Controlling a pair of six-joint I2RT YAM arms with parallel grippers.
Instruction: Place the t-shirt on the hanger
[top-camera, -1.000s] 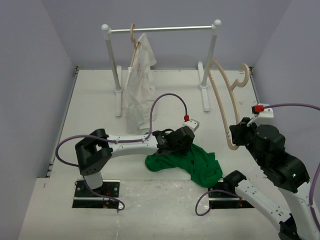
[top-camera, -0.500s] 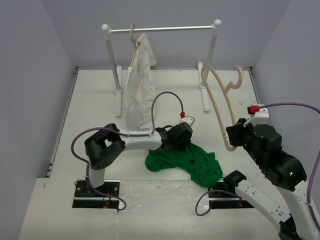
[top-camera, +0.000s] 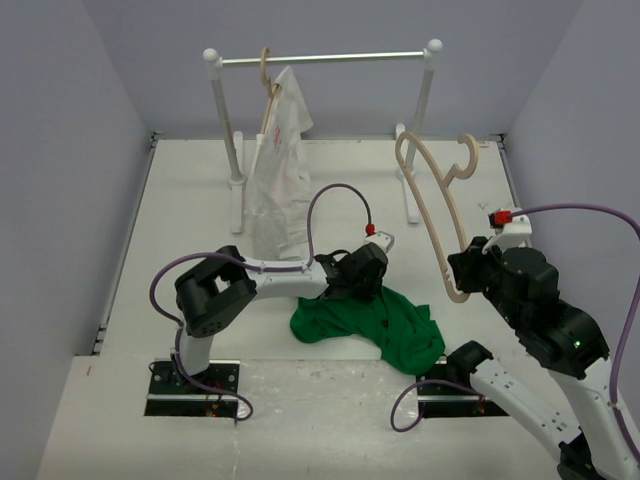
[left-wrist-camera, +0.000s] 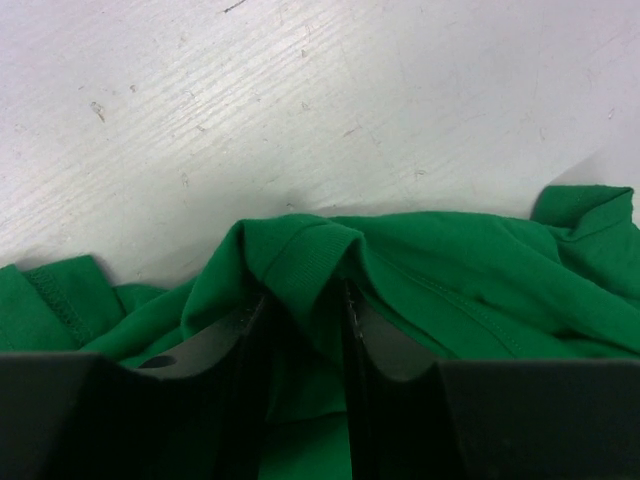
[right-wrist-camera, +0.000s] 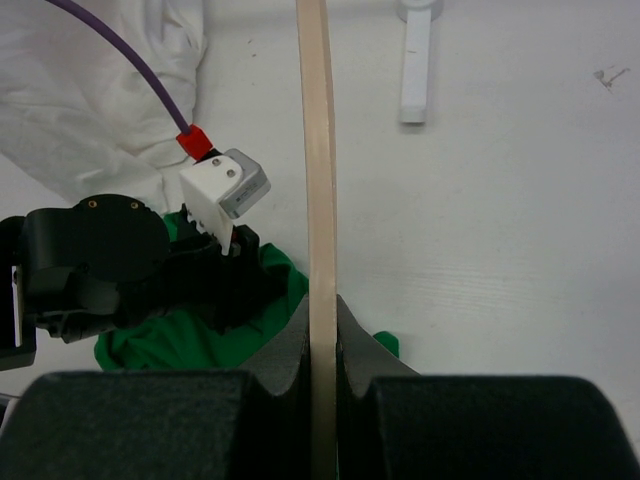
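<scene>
The green t-shirt (top-camera: 375, 325) lies crumpled on the white table in front of the arms. My left gripper (top-camera: 357, 287) is low at the shirt's far left edge. In the left wrist view the left gripper (left-wrist-camera: 305, 325) has its jaws part open around a ribbed fold of the t-shirt (left-wrist-camera: 300, 262). My right gripper (top-camera: 462, 284) is shut on the lower end of one arm of the tan wooden hanger (top-camera: 438, 210) and holds it up in the air, hook at the top. In the right wrist view the hanger (right-wrist-camera: 318, 150) runs straight up from the right gripper (right-wrist-camera: 322, 325).
A clothes rack (top-camera: 325, 59) stands at the back with a white shirt (top-camera: 278, 170) on a second hanger. Its right foot (right-wrist-camera: 415, 60) rests on the table beyond the held hanger. Purple cables loop over both arms. Walls close in on both sides.
The right arm has swung the hanger leftward, toward the table's middle. The left arm's elbow has shifted right while its gripper stays on the shirt's edge.
</scene>
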